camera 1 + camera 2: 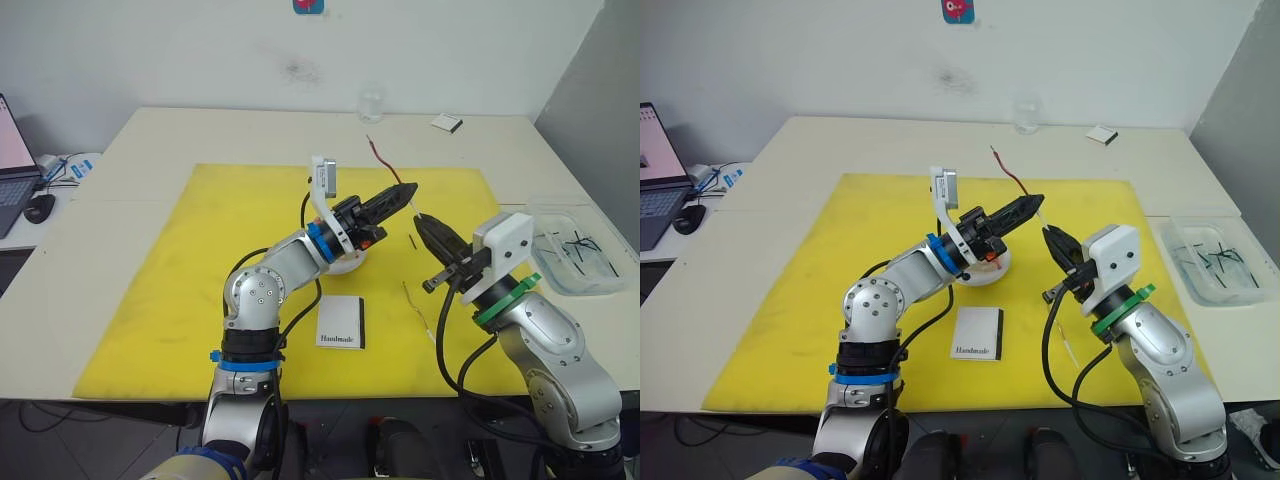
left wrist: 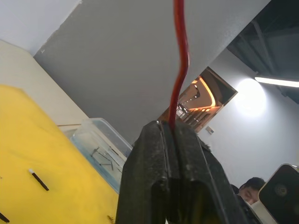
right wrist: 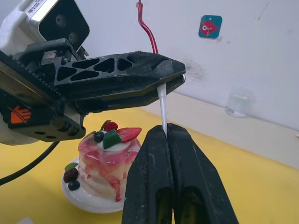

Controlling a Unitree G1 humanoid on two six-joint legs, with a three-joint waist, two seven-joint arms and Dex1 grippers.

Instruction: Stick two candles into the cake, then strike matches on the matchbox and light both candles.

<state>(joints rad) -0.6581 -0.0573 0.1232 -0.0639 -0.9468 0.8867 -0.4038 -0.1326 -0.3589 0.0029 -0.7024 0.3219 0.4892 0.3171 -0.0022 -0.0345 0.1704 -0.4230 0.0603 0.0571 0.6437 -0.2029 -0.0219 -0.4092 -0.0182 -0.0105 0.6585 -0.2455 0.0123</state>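
The dark red candle (image 1: pixel 378 155) is held between both grippers above the yellow mat (image 1: pixel 180 290) that covers the middle of the table (image 1: pixel 200 130). The left gripper (image 1: pixel 408 190) is clamped on it, with the wavy red length rising up and away from the fingertips toward the back of the table. In the right wrist view the candle's pale plain end (image 3: pixel 162 109) is seen coming out below the left gripper and running down into the tips of the right gripper (image 3: pixel 166 131), whose fingers are pressed together on it. The two grippers are thus brought tip to tip, just beside each other, over the mat.

The cake (image 3: pixel 108 163) is seen on its white plate (image 3: pixel 79 196) directly below the left gripper's fingers, with the strawberry, green leaf and dark berries on top of the white cream; no candle is seen standing in it.

The olive-gold candle (image 1: pixel 417 305) is laid flat on the mat, between the matchbox and the right arm. The matchbox (image 1: pixel 341 322) is laid flat on the mat near its front edge, with the word "Handmade" facing the robot. One match (image 1: pixel 412 241) is seen on the mat below the grippers.

A clear plastic tray (image 1: pixel 580 250) holding dark sticks is placed on the table beyond the mat's right edge. A clear cup (image 1: pixel 371 102) and a small white-and-black box (image 1: pixel 447 123) are set at the table's far edge.
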